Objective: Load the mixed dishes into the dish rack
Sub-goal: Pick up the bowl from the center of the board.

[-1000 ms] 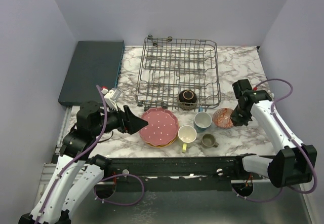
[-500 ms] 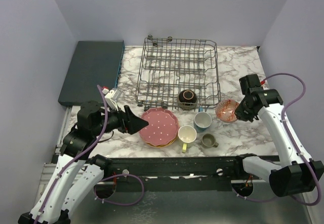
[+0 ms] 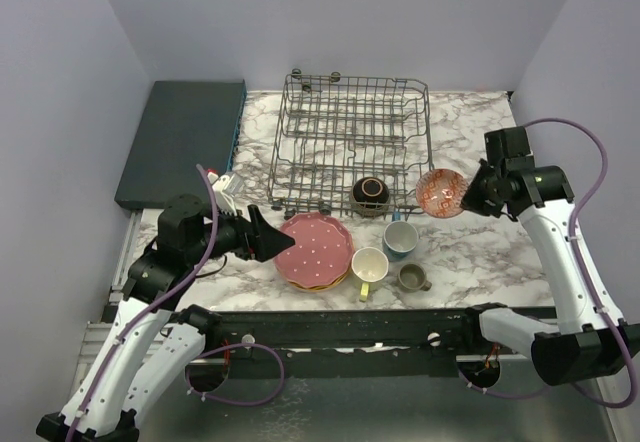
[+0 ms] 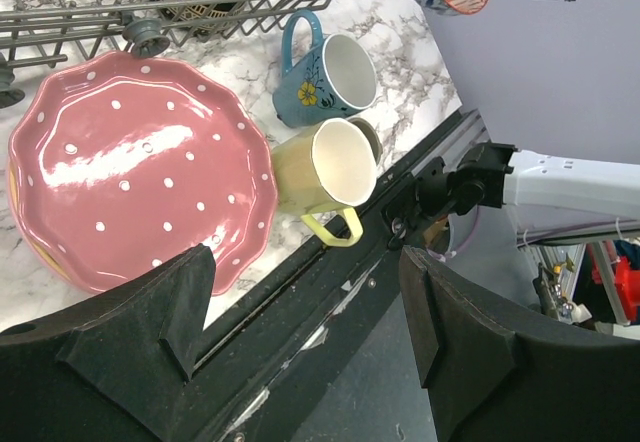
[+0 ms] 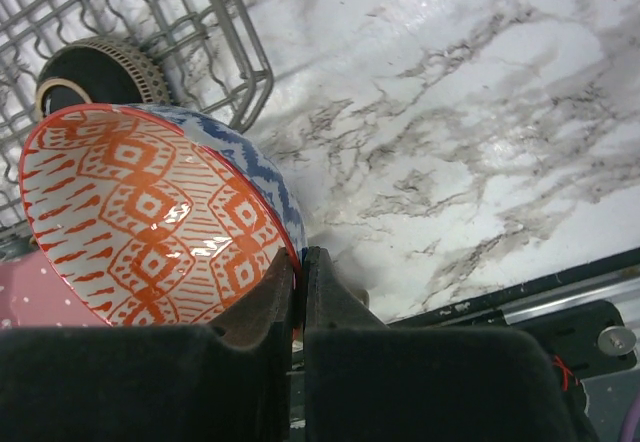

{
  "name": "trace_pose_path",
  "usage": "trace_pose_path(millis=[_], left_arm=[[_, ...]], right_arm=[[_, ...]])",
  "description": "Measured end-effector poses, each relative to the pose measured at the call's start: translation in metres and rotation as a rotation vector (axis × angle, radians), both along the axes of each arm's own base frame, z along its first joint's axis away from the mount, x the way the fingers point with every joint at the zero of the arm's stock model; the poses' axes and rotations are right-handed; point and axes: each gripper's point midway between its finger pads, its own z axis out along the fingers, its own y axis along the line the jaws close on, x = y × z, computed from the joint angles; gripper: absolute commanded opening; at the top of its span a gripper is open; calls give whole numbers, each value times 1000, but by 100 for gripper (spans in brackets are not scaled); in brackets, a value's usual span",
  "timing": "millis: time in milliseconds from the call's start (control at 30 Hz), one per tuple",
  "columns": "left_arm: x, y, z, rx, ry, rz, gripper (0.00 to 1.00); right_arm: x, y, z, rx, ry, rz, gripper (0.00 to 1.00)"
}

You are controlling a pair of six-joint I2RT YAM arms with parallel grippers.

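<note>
So, the red-patterned bowl [image 3: 440, 191] is now lifted off the worktop [image 3: 480, 252], pinched by its rim in the closed right fingers [image 5: 290, 287], with the dish rack [image 3: 350, 132] just left of them. Loading is judged close. That arm is raised, wrist tilted toward the rack. The left fingers [image 3: 265, 234] are held wide open, empty, the pink plate [image 3: 318, 245] just ahead of them.

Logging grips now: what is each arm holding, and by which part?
Right gripper: jaws shut on the rim of the red-patterned bowl. Left gripper: jaws open, nothing held.
</note>
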Motion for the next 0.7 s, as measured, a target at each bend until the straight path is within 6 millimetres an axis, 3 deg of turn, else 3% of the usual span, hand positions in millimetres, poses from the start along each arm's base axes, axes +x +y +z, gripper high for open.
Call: trace_pose_path(millis=[367,700], left_arm=[[8,1,-8,21,31,27,85],[20,1,-25,69,107,59,89]], right_arm=[[40,25,11,31,-80,152,0],[60,92,6,31,-140,358,0]])
